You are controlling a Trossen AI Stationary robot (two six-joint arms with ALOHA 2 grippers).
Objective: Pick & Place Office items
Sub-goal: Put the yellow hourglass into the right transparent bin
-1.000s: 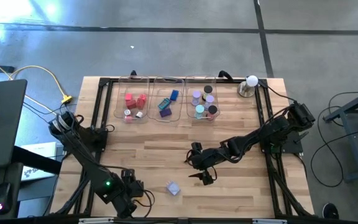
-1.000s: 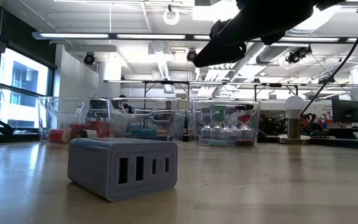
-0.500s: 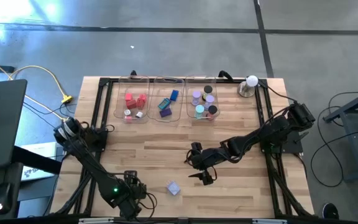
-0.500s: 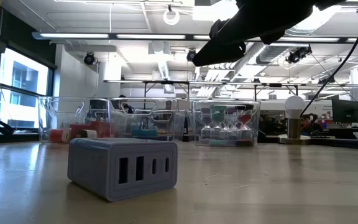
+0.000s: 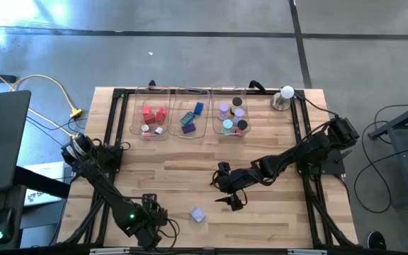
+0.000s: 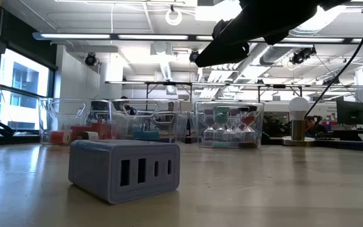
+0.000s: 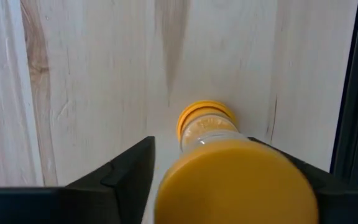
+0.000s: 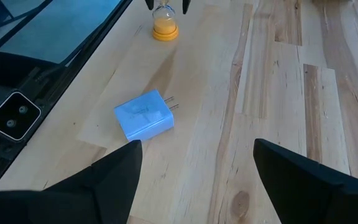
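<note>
A small sand timer [image 7: 235,180] with yellow end caps and a clear body stands upright on its lower cap [image 8: 165,30] near the table's front edge. My left gripper [image 7: 204,142] points down over it, open, one finger on either side of the upper cap with a thin strip of table showing between. In the high view the left gripper [image 5: 154,227] hides the timer. A lilac charger block [image 5: 197,214] lies flat to its right. My right gripper [image 5: 231,200] hangs open above the table beyond the block [image 8: 145,115], holding nothing.
Three clear trays [image 5: 188,113] stand in a row at the far side, holding red, blue, purple, teal and black pieces. A white ball on a metal base [image 5: 285,98] stands at the far right. A black frame [image 5: 112,142] borders the table. Bare wood lies between trays and grippers.
My left gripper has come down toward the table near the front edge, with its arm shifting slightly toward the near side. The right arm and the charger block have kept still.
</note>
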